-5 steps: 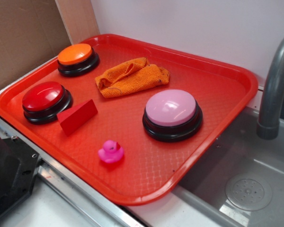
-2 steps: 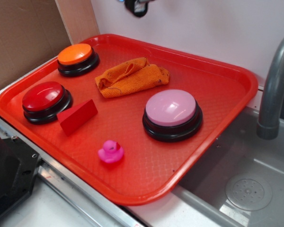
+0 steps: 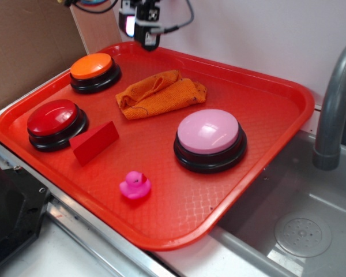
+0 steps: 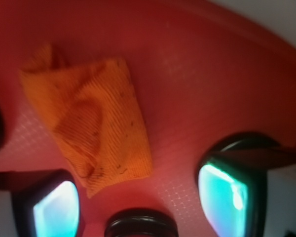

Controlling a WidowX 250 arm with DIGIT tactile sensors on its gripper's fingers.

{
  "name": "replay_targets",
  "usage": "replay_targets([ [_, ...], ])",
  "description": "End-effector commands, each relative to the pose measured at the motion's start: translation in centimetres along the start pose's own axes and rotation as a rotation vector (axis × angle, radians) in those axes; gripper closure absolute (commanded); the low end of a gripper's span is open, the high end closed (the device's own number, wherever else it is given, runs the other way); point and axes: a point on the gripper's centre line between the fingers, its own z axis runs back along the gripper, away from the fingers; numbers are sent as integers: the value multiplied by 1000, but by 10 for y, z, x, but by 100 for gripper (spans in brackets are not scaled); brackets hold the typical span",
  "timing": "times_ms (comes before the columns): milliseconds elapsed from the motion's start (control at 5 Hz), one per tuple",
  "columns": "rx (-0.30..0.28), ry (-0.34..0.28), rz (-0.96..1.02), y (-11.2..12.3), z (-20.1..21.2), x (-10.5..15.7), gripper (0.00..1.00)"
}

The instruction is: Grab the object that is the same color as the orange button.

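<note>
The orange cloth point(image 3: 160, 94) lies crumpled on the red tray point(image 3: 265, 109), in its back half, to the right of the orange button point(image 3: 93, 70). The button has an orange dome top and a black base. My gripper point(image 3: 148, 41) hangs above the tray's back rim, behind the cloth and to the right of the orange button, well clear of both. In the wrist view the cloth point(image 4: 89, 128) lies ahead of my gripper point(image 4: 140, 200). Its two fingers point(image 4: 227, 192) stand wide apart with nothing between them.
On the tray are also a red-topped button point(image 3: 55, 123), a red wedge block point(image 3: 94, 142), a large pink button point(image 3: 209, 138) and a small pink duck point(image 3: 135, 185). A grey faucet point(image 3: 334, 104) and the sink point(image 3: 300, 231) lie to the right. Cardboard point(image 3: 29, 40) stands at back left.
My gripper has come into view from the top and moved down and left, to just above the tray's back rim. Nothing on the tray has moved.
</note>
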Motion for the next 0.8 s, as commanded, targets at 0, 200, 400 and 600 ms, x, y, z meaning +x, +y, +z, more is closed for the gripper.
replay_targets([
  [0, 98, -127, -46, -26, -13, -31, 0],
  [200, 120, -184, -104, -42, -13, -39, 0],
  [400, 153, -223, -134, -46, -15, -36, 0],
  [600, 170, -184, -128, -43, -28, -24, 0],
])
